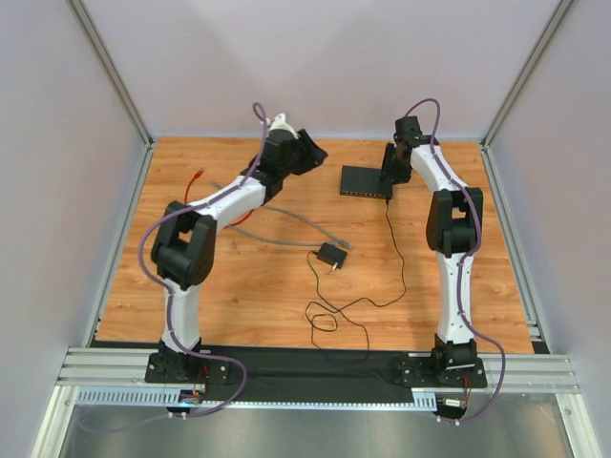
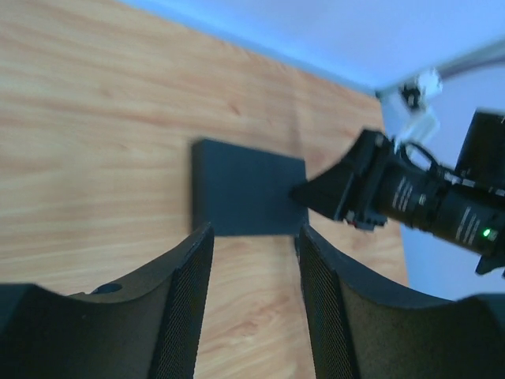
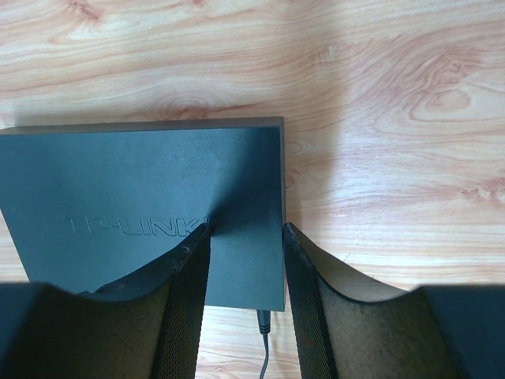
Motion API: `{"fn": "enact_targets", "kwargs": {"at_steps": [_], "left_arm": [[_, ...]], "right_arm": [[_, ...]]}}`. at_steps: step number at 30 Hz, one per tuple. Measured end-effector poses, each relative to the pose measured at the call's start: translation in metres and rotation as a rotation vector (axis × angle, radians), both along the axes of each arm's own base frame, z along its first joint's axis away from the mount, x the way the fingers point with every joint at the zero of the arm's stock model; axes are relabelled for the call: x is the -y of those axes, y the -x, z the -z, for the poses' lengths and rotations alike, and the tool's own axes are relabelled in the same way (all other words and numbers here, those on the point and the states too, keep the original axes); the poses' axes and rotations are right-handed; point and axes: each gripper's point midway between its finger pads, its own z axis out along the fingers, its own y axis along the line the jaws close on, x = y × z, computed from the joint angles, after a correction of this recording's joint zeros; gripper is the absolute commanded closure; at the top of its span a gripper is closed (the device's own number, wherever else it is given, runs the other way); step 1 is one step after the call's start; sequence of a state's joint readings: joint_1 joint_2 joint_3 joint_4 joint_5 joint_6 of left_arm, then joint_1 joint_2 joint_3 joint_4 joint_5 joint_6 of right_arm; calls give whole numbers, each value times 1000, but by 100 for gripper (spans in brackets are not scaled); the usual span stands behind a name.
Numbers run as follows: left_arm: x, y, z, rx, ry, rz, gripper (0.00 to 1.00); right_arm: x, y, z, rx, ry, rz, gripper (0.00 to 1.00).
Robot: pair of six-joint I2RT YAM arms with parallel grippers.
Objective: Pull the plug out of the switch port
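Observation:
The flat black network switch (image 1: 363,181) lies at the back of the table. It also shows in the right wrist view (image 3: 142,189) and the left wrist view (image 2: 245,185). A small black barrel plug (image 3: 263,322) with a thin black cord sits in the switch's near side at its right end. My right gripper (image 1: 389,175) is open above that right end (image 3: 246,264). One finger is over the switch top and the other is past its right edge. My left gripper (image 1: 310,153) is open and empty (image 2: 254,264), hovering left of the switch.
The thin black cord (image 1: 393,258) runs from the switch in loops to a small black square adapter (image 1: 331,255). A grey cable (image 1: 286,221) with a plug end and an orange cable end (image 1: 198,175) lie near the left arm. Frame walls surround the table.

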State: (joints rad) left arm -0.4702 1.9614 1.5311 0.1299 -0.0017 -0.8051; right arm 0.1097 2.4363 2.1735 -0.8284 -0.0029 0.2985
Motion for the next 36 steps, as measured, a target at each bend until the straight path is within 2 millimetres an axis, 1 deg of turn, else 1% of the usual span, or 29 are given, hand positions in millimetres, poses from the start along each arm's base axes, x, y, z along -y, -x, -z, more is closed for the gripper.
{"fn": "enact_targets", "kwargs": {"at_steps": [1,2,3,4,6,7,9,12,14,16,19,22,27,30,31,36], "left_arm": [[23,1,11,-19,19,36,46],[41,3,21,-40,29,65,47],[61,4,38,-71,40,87,48],[81,12,48,-88,41,118,48],[113,27,73,-135,43,158,48],[128,35,82,-152,44,177,48],[150,51,95,-180,46,205,48],[175,64,96,-192,67,233,51],[185,65,91,-189,97,241,52],[191,61,89,-183,119,241,54],[200,54,94,-181,134,246,59],[205,50,108,-189,124,247,62],[211,57,136,-225,91,256,65],[219,58,144,-232,89,271,63],[223,58,147,-234,90,278,61],[231,58,158,-244,88,294,60]], "right_arm": [[0,0,0,4,-3,0,56],[0,0,0,10,-8,1,56],[1,1,-1,17,-16,1,56],[1,2,0,20,-27,1,56],[2,5,0,18,-47,4,57],[2,6,1,19,-64,2,57],[2,6,2,19,-106,1,57],[4,6,1,16,-159,1,58],[6,7,1,11,-171,0,58],[8,8,1,7,-177,2,58],[9,8,1,6,-180,4,58],[10,8,2,4,-185,4,59],[10,9,2,0,-201,1,59],[10,9,3,-1,-207,-1,59],[9,9,3,-1,-209,-2,59],[8,9,3,-3,-217,-5,59]]}}
